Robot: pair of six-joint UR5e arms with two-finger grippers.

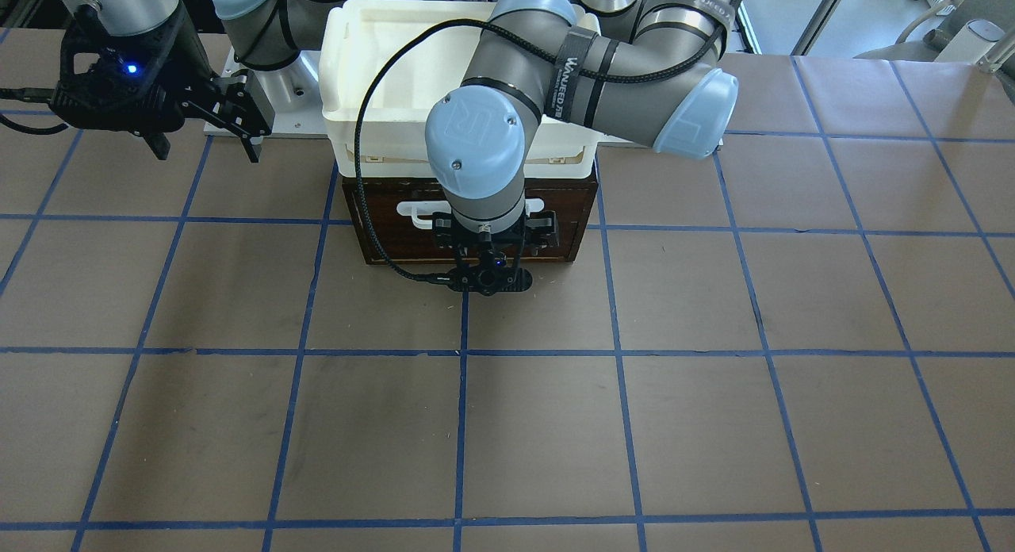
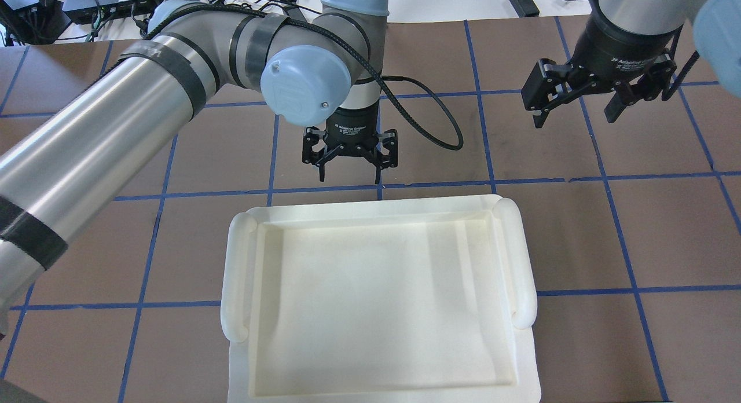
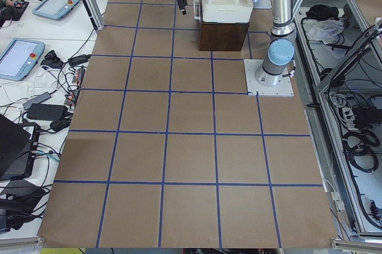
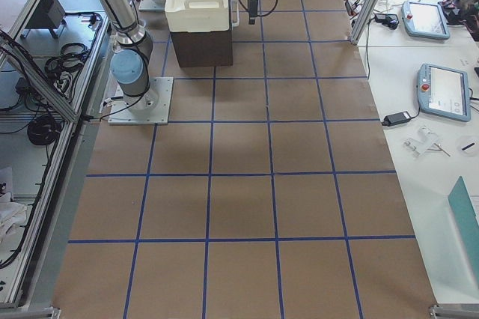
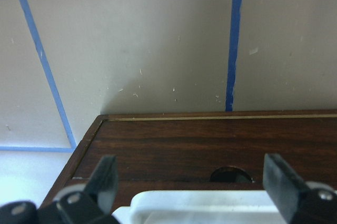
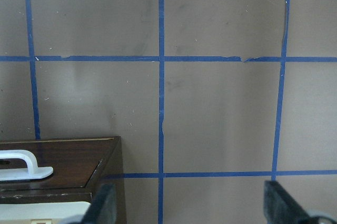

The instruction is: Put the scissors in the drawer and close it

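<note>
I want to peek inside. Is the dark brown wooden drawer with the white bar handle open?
No, the dark brown drawer sits pushed in, no inside showing.

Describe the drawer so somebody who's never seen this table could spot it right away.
Find the big white tray near the robot's base; it sits on a dark brown wooden box. The drawer is that box's front panel, facing away from the robot, with the left tool hanging open just before it. Its white bar handle on dark wood marks it out.
</note>
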